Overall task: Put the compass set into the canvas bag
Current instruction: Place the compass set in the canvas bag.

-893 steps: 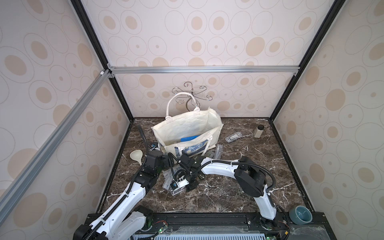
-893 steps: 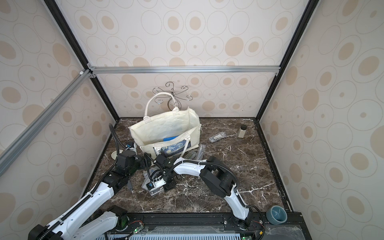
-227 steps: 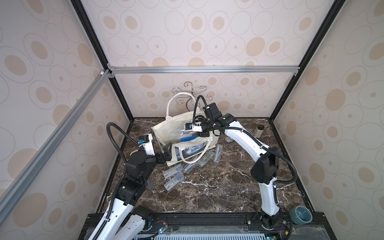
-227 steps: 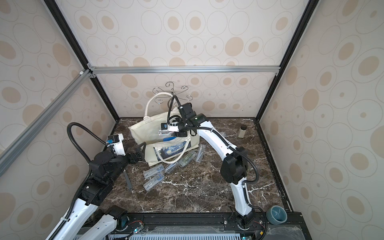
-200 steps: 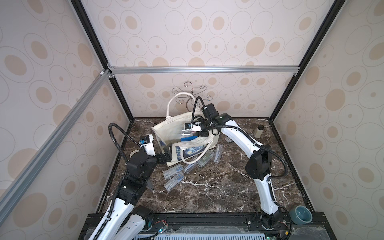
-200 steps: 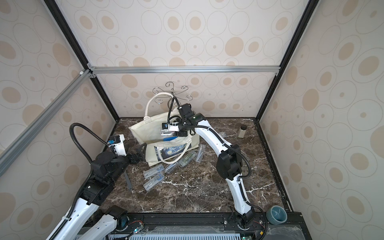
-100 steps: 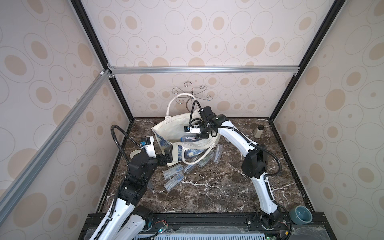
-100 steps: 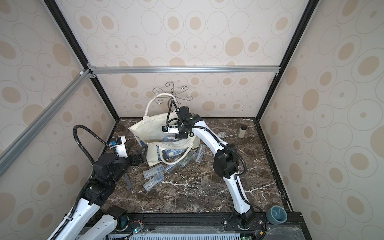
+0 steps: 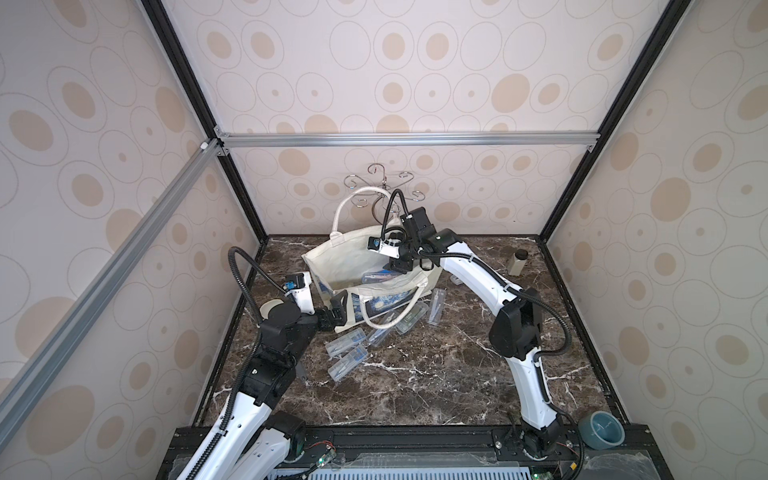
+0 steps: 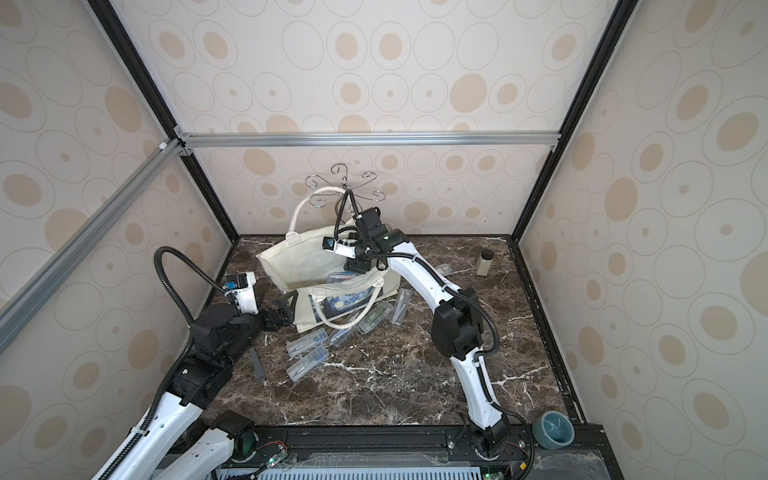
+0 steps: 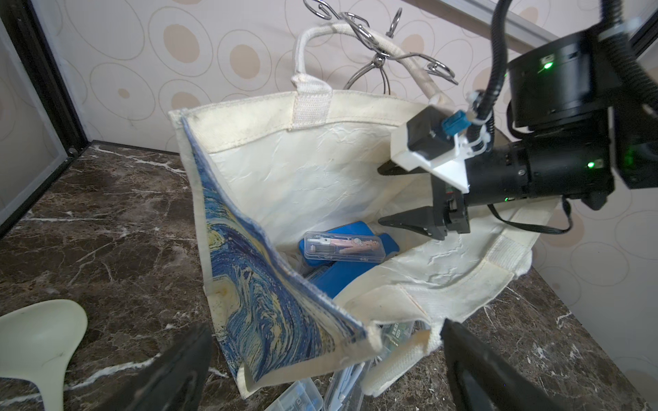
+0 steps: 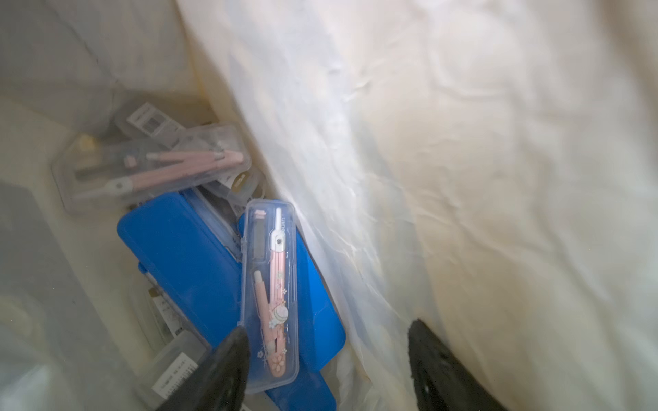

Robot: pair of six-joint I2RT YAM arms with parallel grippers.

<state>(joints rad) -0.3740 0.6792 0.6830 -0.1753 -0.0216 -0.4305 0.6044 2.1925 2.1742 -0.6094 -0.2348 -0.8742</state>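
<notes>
Compass set lying in the canvas bag; the right hand is best withdrawn cleanly.
The compass set point(image 12: 270, 295), a slim clear hard-plastic case with a pink compass inside, is seen on smooth blue cases point(image 12: 178, 242) at the bottom of the canvas bag point(image 11: 267, 185). The right hand point(image 11: 380, 195) is held parted and empty above it. The left hand point(image 9: 337, 307) is spread wide astride the limp near rim, with nothing gripped. A straight lift is advised, so that the crinkled lining and soft loop handles are not snagged.

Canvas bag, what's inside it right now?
Inside the canvas bag, a clear compass case holding a pink compass lies on blue cases. A second clear case lies partly over one. Other cases are partly buried underneath; the bag's floor is covered.
</notes>
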